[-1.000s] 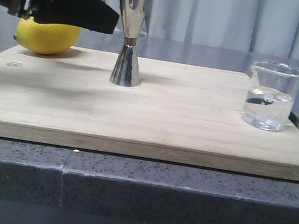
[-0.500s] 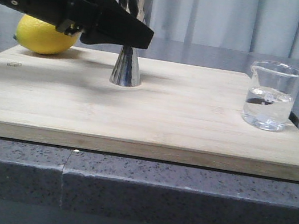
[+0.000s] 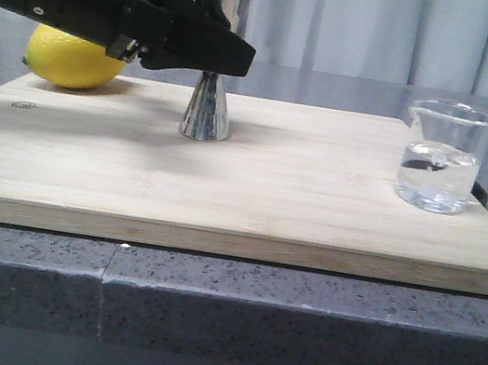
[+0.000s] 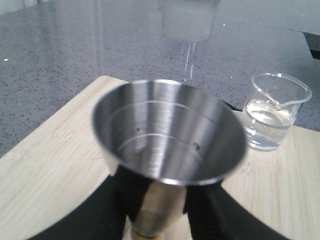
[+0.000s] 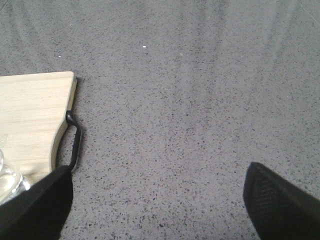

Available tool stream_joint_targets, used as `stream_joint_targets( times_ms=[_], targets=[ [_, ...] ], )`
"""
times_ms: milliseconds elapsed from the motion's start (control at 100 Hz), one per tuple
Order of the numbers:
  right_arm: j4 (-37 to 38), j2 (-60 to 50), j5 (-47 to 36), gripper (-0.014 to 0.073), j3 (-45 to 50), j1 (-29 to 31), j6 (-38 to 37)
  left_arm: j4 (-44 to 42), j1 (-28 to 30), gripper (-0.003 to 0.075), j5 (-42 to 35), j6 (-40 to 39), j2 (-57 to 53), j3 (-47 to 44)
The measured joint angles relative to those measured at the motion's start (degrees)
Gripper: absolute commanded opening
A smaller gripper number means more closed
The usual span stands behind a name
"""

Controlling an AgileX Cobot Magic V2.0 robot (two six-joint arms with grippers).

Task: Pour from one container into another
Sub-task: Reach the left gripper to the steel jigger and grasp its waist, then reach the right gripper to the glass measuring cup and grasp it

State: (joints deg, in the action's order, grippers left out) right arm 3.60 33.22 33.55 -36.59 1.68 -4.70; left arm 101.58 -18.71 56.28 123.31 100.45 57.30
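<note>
three views. in the front one a board (image 3: 254, 180) lies on a grey counter (image 3: 295, 319), its near edge just short of the counter's lip, with bare counter at the right. the jigger (image 3: 214, 64) stands upright toward the board's back left; the beaker (image 3: 443, 156), part full of clear liquid, stands well apart near the right edge, and open wood runs between them. a lemon (image 3: 75, 58) sits at the back left corner. the left gripper (image 3: 212, 52) reaches in from the left at the jigger's waist and covers it, so only the top cone's rim and the lower cone show — from here i cannot tell whether the fingers touch. the arm's body also hides the lemon's top. the right arm is out of this view.

from the left wrist, the jigger's open cup fills the middle, blurred at the rim, faint rings inside. a dark finger (image 4: 107, 210) stands on either side of the lower cone, close against it, the jaws parted around the waist; contact is not clear. the beaker is beyond, near the board's far edge, its lip pointing toward the camera.

from the right wrist, both fingertips (image 5: 35, 205) stand wide apart over bare counter — jaws open, nothing between them. the board's corner and a dark handle (image 5: 74, 140) show at one side, and a sliver of glass is cut off at the frame edge.
</note>
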Motion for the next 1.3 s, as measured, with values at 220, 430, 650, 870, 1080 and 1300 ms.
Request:
stream_joint_targets(
  times_ms=[220, 430, 650, 870, 1080, 1300],
  targets=[
    [0.0, 0.0, 0.0, 0.0627, 0.0, -0.16, 0.0, 0.0, 0.0, 0.0153, 2.68, 0.0, 0.09, 0.0],
    [-0.86, 0.0, -0.6, 0.0627, 0.0, -0.31, 0.46, 0.0, 0.0, 0.0153, 8.41, 0.0, 0.09, 0.0],
    [-5.12, 0.0, -1.37, 0.0627, 0.0, -5.07, 6.09, -0.12, 0.0, 0.0154, 9.35, 0.0, 0.09, 0.0],
    [-5.84, 2.71, -3.8, 0.0627, 0.0, -13.32, 6.96, -0.19, 0.0, 0.0154, 9.62, 0.0, 0.09, 0.0],
    [-5.84, 8.07, -8.28, 0.0627, 0.0, -22.31, 7.21, -0.19, 0.0, 0.0153, 9.71, 0.0, 0.09, 0.0],
    [-5.96, 11.78, -15.21, 0.0627, 0.26, -27.79, 7.33, -0.19, 0.0, 0.0154, 9.75, 0.0, 0.09, 0.0]
  ],
)
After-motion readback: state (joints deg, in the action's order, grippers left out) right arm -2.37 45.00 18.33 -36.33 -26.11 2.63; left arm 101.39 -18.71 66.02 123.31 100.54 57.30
